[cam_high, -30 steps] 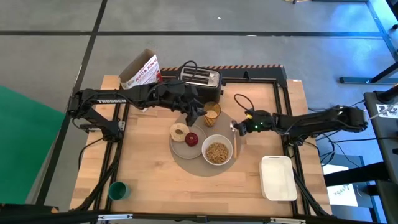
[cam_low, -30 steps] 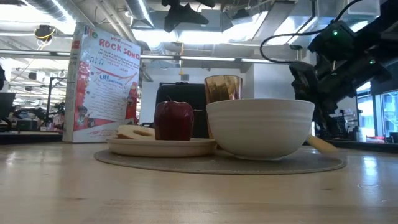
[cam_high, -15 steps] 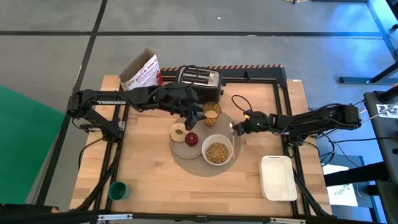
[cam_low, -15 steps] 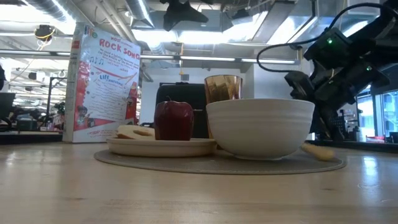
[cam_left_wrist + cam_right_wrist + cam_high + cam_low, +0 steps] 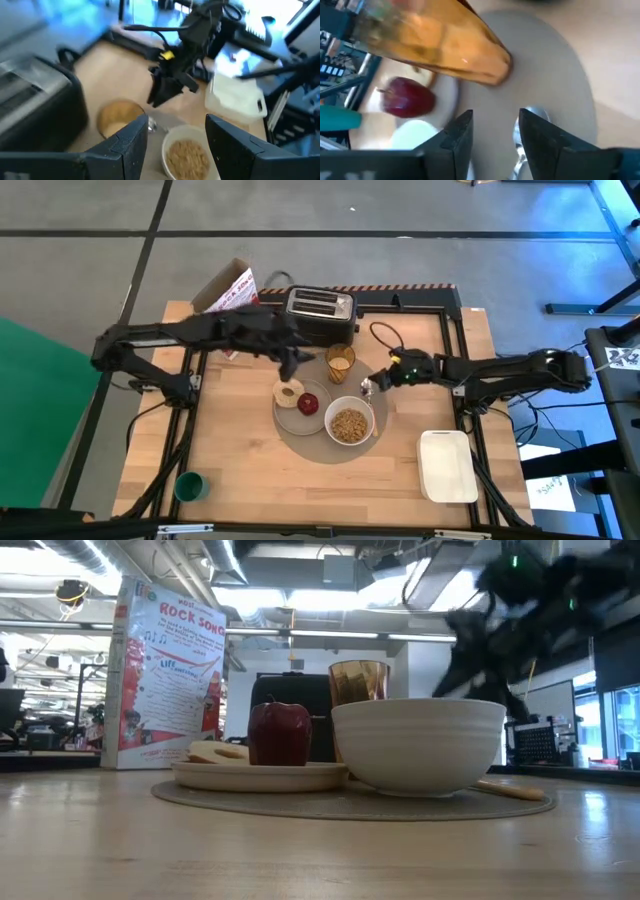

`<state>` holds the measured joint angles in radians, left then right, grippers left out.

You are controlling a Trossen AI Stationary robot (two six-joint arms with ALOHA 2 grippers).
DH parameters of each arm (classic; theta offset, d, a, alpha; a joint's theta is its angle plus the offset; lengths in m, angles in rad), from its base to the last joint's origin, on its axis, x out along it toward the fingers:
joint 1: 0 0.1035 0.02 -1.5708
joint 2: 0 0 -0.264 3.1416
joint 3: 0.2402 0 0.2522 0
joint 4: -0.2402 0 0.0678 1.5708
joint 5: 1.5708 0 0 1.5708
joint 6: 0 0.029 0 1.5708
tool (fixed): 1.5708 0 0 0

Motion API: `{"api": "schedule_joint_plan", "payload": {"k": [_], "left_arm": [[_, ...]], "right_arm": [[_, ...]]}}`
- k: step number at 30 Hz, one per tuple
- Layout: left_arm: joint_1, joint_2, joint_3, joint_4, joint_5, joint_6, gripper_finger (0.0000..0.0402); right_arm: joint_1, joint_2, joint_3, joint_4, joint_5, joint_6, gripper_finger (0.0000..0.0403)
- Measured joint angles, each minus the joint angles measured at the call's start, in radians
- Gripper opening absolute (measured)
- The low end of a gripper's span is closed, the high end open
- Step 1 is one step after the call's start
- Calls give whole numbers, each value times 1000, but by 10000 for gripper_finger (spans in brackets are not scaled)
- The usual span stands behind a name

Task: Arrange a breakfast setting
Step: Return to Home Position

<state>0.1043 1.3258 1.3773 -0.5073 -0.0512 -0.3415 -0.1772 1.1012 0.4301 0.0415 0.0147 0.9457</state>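
Grey mat [image 5: 300, 442] lies mid-frame in the high view and carries the whole setting. Plate [image 5: 290, 416] is on its left part, with the bread [image 5: 288, 392] and the apple [image 5: 309, 403] side by side on it. Bowl [image 5: 418, 750] stands just right of the plate, upright, filled with cereal. Amber cup [image 5: 340, 361] stands upright at the mat's upper edge, above the gap between plate and bowl. Spoon [image 5: 512, 790] lies flat on the mat right of the bowl. I only get its pale handle end in the low view, so I am fairly sure rather than certain that it sits wholly on the mat.

Progress: I judge the arranging done. Nothing of the set is off the mat, and nothing is tipped or stacked wrong. Only parking the arms is left.

Left gripper [image 5: 297, 361] hovers above the plate's upper edge, left of the cup, fingers spread and empty. Right gripper [image 5: 368, 386] hangs over the mat's upper right, just right of the cup, fingers spread, holding nothing.

Tray [image 5: 447, 465] at lower right and green cup [image 5: 190, 485] at lower left stay outside the setting.
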Motion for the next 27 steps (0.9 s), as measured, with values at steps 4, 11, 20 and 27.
{"api": "schedule_joint_plan", "payload": {"k": [4,11,20,27], "left_arm": [[0,-113,0,-3,-49,46,192],[-3,-254,0,-24,-66,157,180],[-100,-299,-118,199,-67,292,87],[-150,-411,-327,381,-74,282,6]], "right_arm": [[0,-126,162,-259,52,-105,135],[25,-256,460,-389,5,-391,97],[247,-112,662,-205,-16,-607,8],[386,-75,853,-316,61,-693,2]]}}
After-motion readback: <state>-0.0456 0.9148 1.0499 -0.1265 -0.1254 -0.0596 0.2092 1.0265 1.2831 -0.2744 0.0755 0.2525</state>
